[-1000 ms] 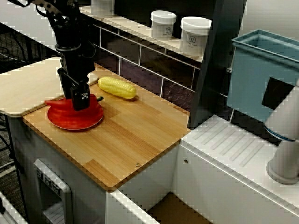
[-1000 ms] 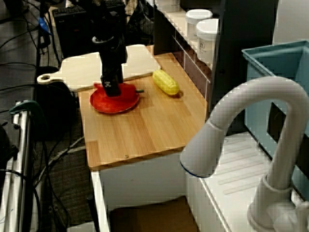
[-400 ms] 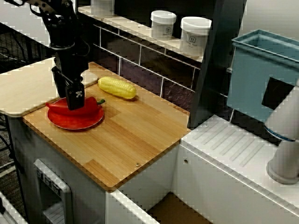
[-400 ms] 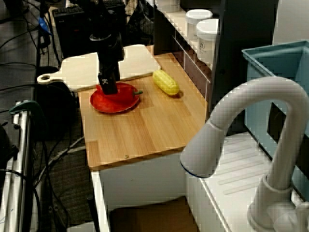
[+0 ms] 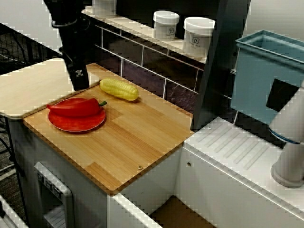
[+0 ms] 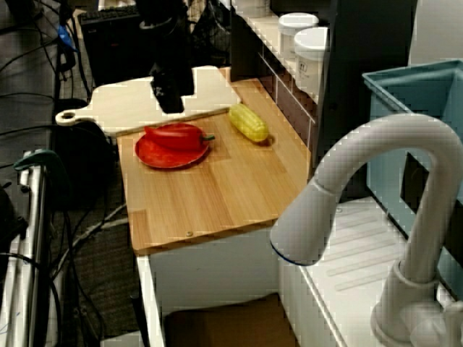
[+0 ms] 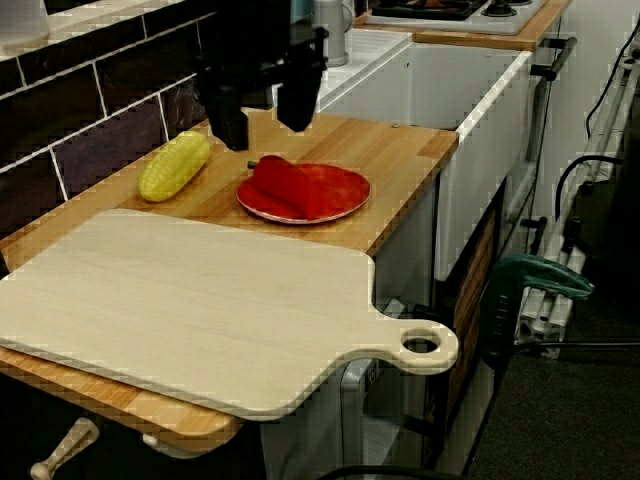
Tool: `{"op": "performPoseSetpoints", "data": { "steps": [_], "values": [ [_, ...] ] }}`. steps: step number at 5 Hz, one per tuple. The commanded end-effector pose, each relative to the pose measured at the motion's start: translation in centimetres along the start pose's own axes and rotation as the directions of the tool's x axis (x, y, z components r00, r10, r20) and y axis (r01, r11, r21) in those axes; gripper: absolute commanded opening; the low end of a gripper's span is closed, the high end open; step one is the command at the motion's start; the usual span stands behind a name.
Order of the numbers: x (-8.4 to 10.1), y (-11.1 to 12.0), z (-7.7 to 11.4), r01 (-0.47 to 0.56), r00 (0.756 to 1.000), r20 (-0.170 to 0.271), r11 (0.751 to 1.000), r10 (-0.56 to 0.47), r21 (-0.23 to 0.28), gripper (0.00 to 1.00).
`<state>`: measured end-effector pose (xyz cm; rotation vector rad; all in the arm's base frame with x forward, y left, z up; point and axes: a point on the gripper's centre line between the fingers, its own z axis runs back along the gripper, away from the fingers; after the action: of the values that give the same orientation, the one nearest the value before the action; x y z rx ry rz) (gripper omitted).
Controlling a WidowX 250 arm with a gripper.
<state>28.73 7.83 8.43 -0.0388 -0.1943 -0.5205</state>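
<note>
A red pepper (image 5: pixel 76 107) lies on its side on a red plate (image 5: pixel 76 124) at the left end of the wooden counter (image 5: pixel 137 142). My black gripper (image 5: pixel 78 80) hangs above the plate's far edge, clear of the pepper. Seen over the pale cutting board, the gripper (image 7: pixel 262 125) stands open: its two fingers (image 7: pixel 230 125) are apart, nothing is between them, and the pepper (image 7: pixel 285 185) lies just below. A yellow corn cob (image 5: pixel 118 89) rests near the tiled wall, right of the gripper. In the view past the faucet, the gripper (image 6: pixel 170 97) sits above the pepper (image 6: pixel 173 135).
A pale cutting board (image 7: pixel 200 310) with a handle hole lies beside the plate. White jars (image 5: pixel 198 35) stand on the shelf above the tiles. A teal bin (image 5: pixel 266 76) and a white faucet (image 6: pixel 362 202) are at the sink end.
The gripper was down on the pepper a second ago. It has let go and risen up and back, leaving the pepper lying on the plate.
</note>
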Motion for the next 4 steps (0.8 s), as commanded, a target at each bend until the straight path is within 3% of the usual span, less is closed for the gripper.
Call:
{"op": "performPoseSetpoints", "data": {
  "steps": [1,3,4],
  "values": [
    [2.6,0.8,0.0,0.316,0.949,0.002,0.949,-0.316,-0.004,1.0],
    [3.9,0.6,-0.4,0.402,0.908,0.082,0.911,-0.41,0.096,1.0],
    [4.3,0.3,-0.1,0.415,0.9,0.094,0.903,-0.425,0.114,1.0]
  ]
}}
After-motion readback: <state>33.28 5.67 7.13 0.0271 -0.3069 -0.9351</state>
